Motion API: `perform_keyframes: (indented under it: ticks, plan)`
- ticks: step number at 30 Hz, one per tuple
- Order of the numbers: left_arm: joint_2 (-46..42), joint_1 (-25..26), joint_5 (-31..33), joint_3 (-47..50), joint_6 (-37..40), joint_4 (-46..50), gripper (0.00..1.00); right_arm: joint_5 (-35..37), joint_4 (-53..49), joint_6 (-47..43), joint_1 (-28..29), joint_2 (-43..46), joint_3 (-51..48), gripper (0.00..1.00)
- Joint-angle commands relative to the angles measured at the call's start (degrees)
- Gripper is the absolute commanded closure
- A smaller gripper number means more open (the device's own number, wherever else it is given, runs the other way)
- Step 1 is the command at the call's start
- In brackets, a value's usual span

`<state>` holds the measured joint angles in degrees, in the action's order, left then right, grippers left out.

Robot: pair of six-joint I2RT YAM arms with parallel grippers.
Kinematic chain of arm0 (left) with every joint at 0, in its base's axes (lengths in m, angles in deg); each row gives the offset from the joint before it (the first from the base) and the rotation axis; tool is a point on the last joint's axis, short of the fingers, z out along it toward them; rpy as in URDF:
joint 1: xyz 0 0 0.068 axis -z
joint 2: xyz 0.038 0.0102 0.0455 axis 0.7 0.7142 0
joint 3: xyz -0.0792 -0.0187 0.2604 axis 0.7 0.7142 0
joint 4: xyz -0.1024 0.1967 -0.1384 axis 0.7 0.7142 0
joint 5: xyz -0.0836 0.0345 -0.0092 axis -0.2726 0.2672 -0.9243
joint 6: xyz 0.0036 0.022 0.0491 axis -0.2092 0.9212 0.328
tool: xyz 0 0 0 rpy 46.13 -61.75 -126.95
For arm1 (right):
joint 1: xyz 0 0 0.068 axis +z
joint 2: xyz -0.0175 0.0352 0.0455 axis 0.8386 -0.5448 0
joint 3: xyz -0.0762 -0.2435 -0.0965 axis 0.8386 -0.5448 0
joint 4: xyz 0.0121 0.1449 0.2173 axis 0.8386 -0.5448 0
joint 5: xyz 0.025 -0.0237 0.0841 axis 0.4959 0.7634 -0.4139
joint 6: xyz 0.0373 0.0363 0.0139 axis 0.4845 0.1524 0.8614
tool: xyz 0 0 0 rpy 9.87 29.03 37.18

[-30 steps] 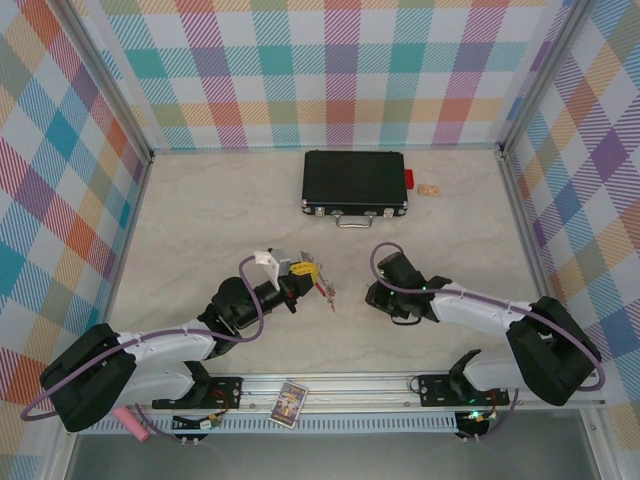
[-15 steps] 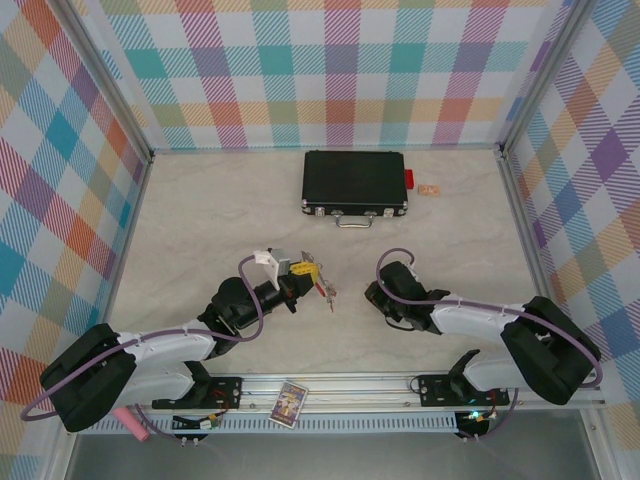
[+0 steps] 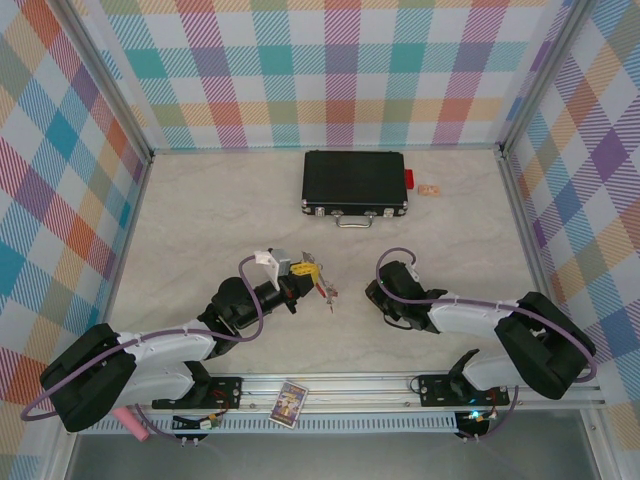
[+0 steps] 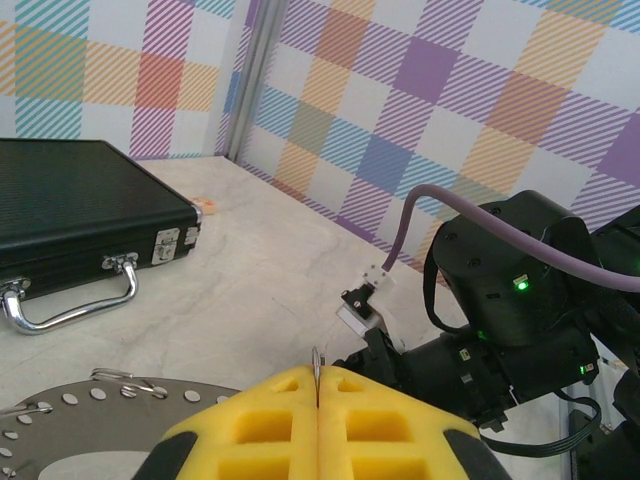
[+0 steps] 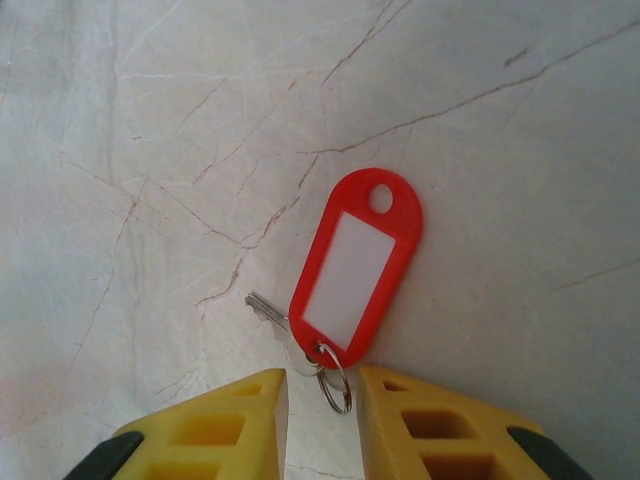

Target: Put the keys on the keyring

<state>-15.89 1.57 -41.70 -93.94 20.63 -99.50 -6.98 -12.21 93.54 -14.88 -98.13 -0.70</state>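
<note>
Keyring (image 4: 316,361) wire is pinched aloft by the left gripper (image 4: 318,388) for threading; right gripper (image 5: 322,380), jaws apart, straddles a red-tagged key (image 5: 355,265).

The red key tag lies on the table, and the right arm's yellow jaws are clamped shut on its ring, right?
Not shut: the right wrist view shows those jaws open, the ring in the gap between them. The tag does lie on the table.
</note>
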Motion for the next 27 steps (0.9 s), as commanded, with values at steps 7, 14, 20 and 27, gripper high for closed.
perform_keyframes:
  ticks: [7, 14, 20, 27]
  plan:
    - [-0.58, 0.64, -1.07, 0.02, -0.71, -3.46, 1.00, 2.87, -0.23, 0.40, 0.43, -2.54, 0.33, 0.82]
    - [-0.70, 0.62, -1.18, 0.02, -0.80, -3.46, 1.00, 4.02, 0.09, -1.62, 0.45, -2.61, 0.42, 0.96]
    - [-0.83, 0.60, -1.31, 0.02, -0.74, -3.36, 1.00, 4.73, -2.66, -6.98, 0.44, 1.09, 0.93, 1.00]
    - [-0.32, 0.59, -1.45, -0.06, -0.74, -3.37, 1.00, 6.99, -10.51, -16.04, 0.43, 8.80, 2.66, 1.00]
